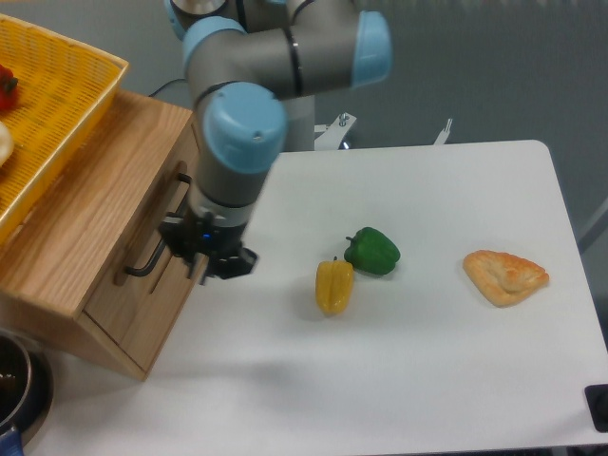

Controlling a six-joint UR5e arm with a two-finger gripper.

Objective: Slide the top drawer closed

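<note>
**Arm beside the wooden drawer unit, top drawer pushed in**

Fixed camera, looking down on the table. A wooden drawer unit [90,237] stands at the left edge of the white table [427,380], its front panels sloping toward the camera's lower right. The top drawer [157,228] sits in the upper part of that front; its panel appears level with the frame around it, with no gap showing along its edges. Its thin black bar handle [160,226] runs along the panel and stands clear of the wood, bent inward at both ends.

The robot arm [275,57] reaches down from the top of the view, its blue-capped wrist joint above the front of the unit. The gripper [214,266] hangs just to the right of the handle, over the table edge of the unit, and seems apart from the bar. Its dark fingers point downward and are seen nearly end-on, so whether they are spread or closed cannot be told; nothing is visibly held between them.

A yellow basket [57,104] rests on top of the unit at upper left. On the table lie a yellow pepper [333,286] and a green pepper [371,250], just beside each other, and well to their right a pastry [505,275]. A dark pot [17,380] shows at the lower left corner.
</note>
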